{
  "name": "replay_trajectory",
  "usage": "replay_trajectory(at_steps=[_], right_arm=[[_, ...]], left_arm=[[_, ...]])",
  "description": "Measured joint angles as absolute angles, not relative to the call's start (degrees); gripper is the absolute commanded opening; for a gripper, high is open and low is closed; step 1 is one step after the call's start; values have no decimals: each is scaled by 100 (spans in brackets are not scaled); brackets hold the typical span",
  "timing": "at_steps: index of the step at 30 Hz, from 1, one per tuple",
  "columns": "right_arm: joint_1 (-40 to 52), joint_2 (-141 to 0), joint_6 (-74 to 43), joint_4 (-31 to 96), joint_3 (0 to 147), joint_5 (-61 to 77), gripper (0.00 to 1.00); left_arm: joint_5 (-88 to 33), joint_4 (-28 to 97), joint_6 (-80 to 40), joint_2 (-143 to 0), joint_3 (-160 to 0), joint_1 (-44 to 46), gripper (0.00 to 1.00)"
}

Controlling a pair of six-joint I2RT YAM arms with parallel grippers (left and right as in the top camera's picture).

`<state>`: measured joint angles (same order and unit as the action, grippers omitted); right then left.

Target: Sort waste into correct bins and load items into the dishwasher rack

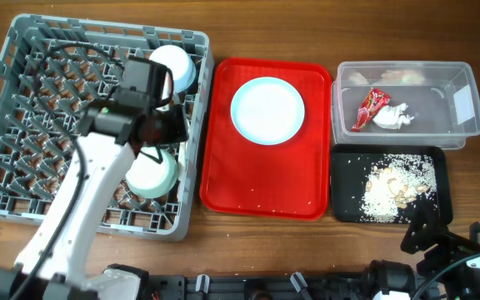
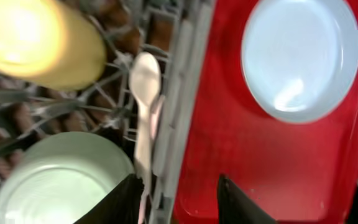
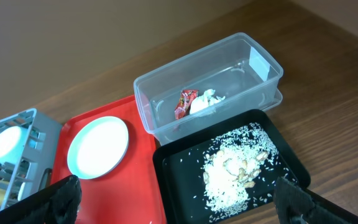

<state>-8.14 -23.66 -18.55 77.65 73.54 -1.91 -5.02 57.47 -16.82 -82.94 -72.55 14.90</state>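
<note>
Grey dishwasher rack (image 1: 23, 125) just left of red tray (image 1: 257, 179). L gripper (image 2: 182, 202) over rack wall nearest red tray: partly open, nothing clamped btwn fingers. Inside rack, along that same wall: white spoon (image 2: 145, 106), handle end just beside one finger. Also in rack: yellow-green cup (image 2: 36, 40), pale bowl (image 2: 55, 180), white bowl (image 1: 173, 67). On red tray, far end: light blue plate (image 1: 267, 110). Right of red tray, far side: clear tub (image 1: 465, 125) w/ red wrapper (image 1: 370, 108) and tissue (image 1: 392, 117). Right of red tray, near side: black tray (image 1: 348, 204) w/ rice scraps (image 1: 394, 185). R gripper (image 3: 176, 193) fully open, empty, raised on black-tray side of red tray.
</note>
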Motion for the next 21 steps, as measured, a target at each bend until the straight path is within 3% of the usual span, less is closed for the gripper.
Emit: replay_trajectory(at_steps=[8,13,21], right_arm=[[-814,-2366,-1855,7765,7354,-191,100],[-814,-2366,-1855,7765,7354,-191,100],[-814,-2366,-1855,7765,7354,-191,100]], left_arm=[[-921,5367,-1400,-9391,-7255,1492,39],[-939,5092,-1378,-9797,-7255,1492,21],[-904,4880,-1452,-9953,-7255,1492,18]])
